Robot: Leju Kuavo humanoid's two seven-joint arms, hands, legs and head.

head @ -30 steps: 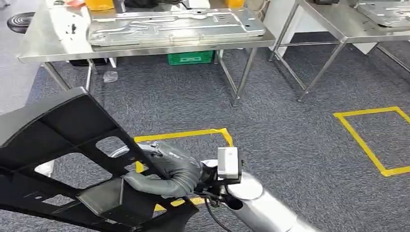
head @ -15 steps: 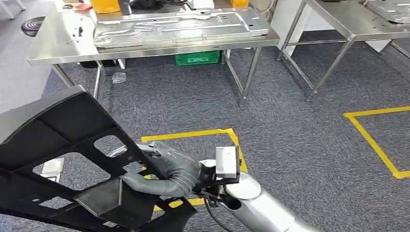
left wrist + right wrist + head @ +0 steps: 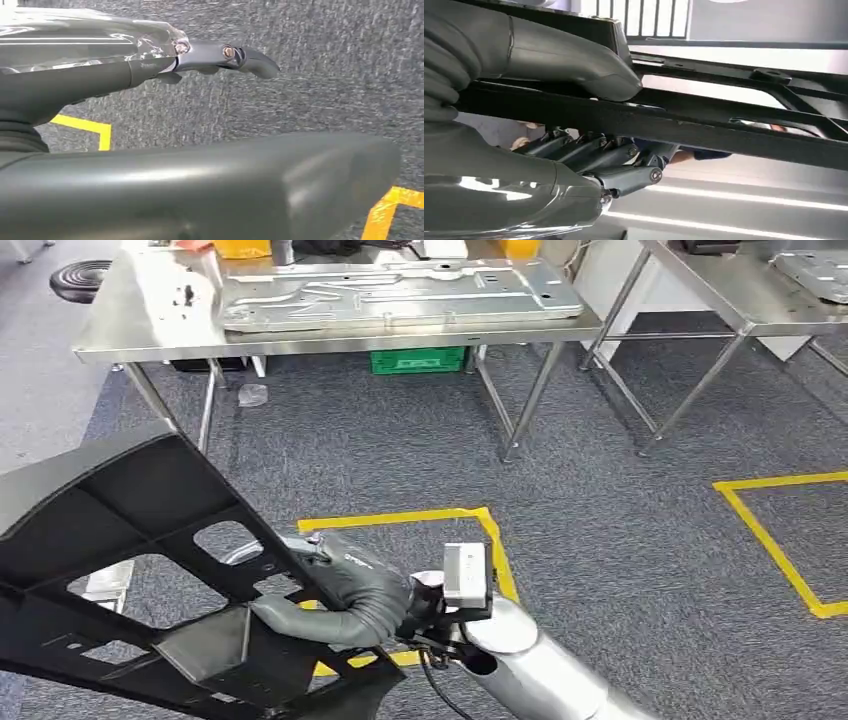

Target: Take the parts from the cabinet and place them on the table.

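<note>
A large black plastic frame part (image 3: 150,570) with open cut-outs fills the lower left of the head view, tilted up above the carpet. My right hand (image 3: 345,595) grips one of its bars from the right. In the right wrist view the thumb (image 3: 564,55) lies over the bar (image 3: 724,132) and the fingers (image 3: 589,150) curl under it. In the left wrist view my left hand (image 3: 100,75) has a finger stretched out over the carpet, with nothing between it and the thumb. The steel table (image 3: 140,330) stands ahead at the top.
A big pressed metal panel (image 3: 400,295) lies on that table, with a green crate (image 3: 418,360) under it. A second steel table (image 3: 740,300) stands at the upper right. Yellow tape squares (image 3: 400,518) (image 3: 770,540) mark the grey carpet between me and the tables.
The whole view has shifted: the tables and tape marks have slid right and down in the picture. My right hand keeps the same grip on the black part.
</note>
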